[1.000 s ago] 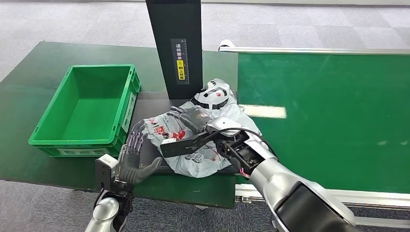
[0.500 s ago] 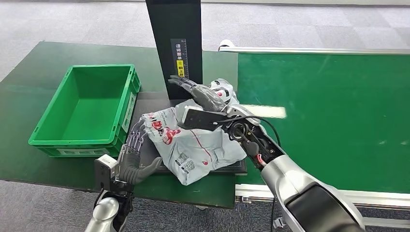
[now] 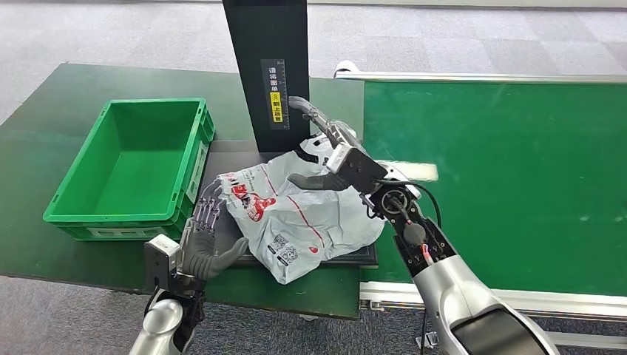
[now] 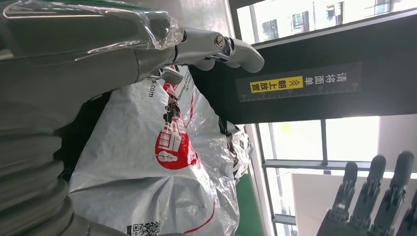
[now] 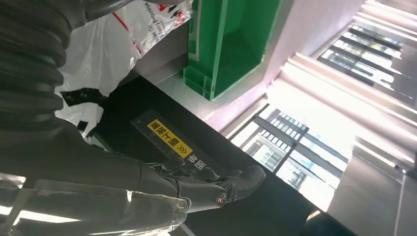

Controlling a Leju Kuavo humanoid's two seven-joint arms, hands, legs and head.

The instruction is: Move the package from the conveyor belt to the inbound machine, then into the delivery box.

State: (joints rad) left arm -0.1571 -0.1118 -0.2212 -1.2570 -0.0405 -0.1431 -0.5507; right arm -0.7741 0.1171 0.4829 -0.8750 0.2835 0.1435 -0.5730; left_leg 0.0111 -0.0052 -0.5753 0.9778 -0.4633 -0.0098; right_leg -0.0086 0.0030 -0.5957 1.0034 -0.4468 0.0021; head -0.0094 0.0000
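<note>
Nearest the robot, the left hand (image 3: 198, 248) stands upright at the near edge of the table (image 3: 44, 126), fingers spread and holding nothing, its palm turned toward the package (image 3: 296, 214). It sits just beside the bag, probably as a stop or ready to take it toward the box.

The package, a grey printed bag, lies crumpled on the dark scanner plate (image 3: 229, 151), at the foot of the black post (image 3: 268, 66). That is likely where its label gets read, so it has reached the inbound machine but not the box (image 3: 126, 166), which stands to the left.

Beyond it the right hand (image 3: 325, 148) hangs above the far end of the bag, fingers apart, thumb low over the plastic, gripping nothing that I can make out.

The left wrist view shows the bag's (image 4: 167, 167) red print and the yellow strip on the post (image 4: 300, 93) close up. The right wrist view shows the box's (image 5: 231, 44) ribbed outer wall.

The belt (image 3: 503, 170) stretches away on the right.
</note>
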